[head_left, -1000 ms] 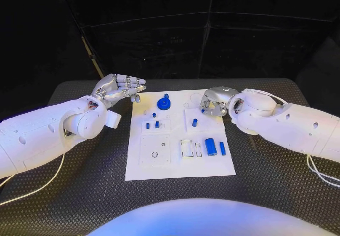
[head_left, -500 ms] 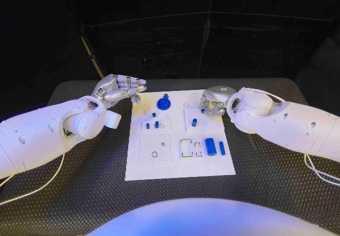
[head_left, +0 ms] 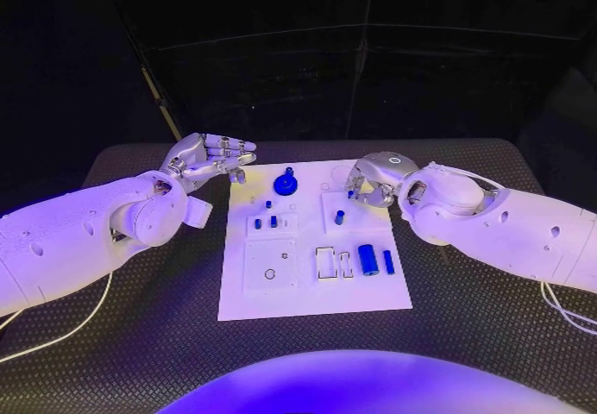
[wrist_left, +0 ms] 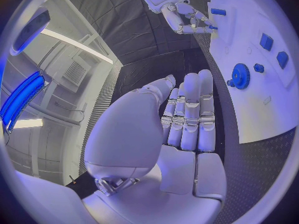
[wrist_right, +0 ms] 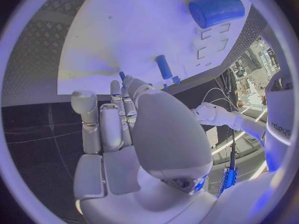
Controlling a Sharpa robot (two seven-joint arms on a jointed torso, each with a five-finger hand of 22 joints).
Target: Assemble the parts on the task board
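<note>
The task board (head_left: pixel 315 285) lies flat in the middle of the black table (head_left: pixel 473 336), and the blue parts sit scattered over it. Taking the blue gear (head_left: pixel 286 183) near the board's far edge as the mark: two short blue pegs (head_left: pixel 265 222) stand just nearer the robot than the gear, a small blue pin (head_left: pixel 340 216) lies nearer and to the right of it, and a blue cylinder (head_left: pixel 369 258) with a slim blue bar (head_left: pixel 388 261) beside it rests further down the board on the right half.

The right hand (head_left: pixel 373 179) hangs over the board's far right corner, level with the gear and across from it — the pin sits just on the robot's side of that hand. In the right wrist view the pin's long axis points roughly away from the fingers (wrist_right: pixel 115 115), and the cylinder (wrist_right: pixel 216 10) lies well beyond it, crosswise. Those fingers look curled inward; I can see a small blue part held in them, though the head view hides their tips behind the palm.

The left hand (head_left: pixel 207 156) hovers off the board's far left corner, just beside the gear, fingers straight and slightly apart, holding nothing.

By my reckoning the right hand is the nearer one to the pin and the left to the gear — the right already grips a small blue part.
</note>
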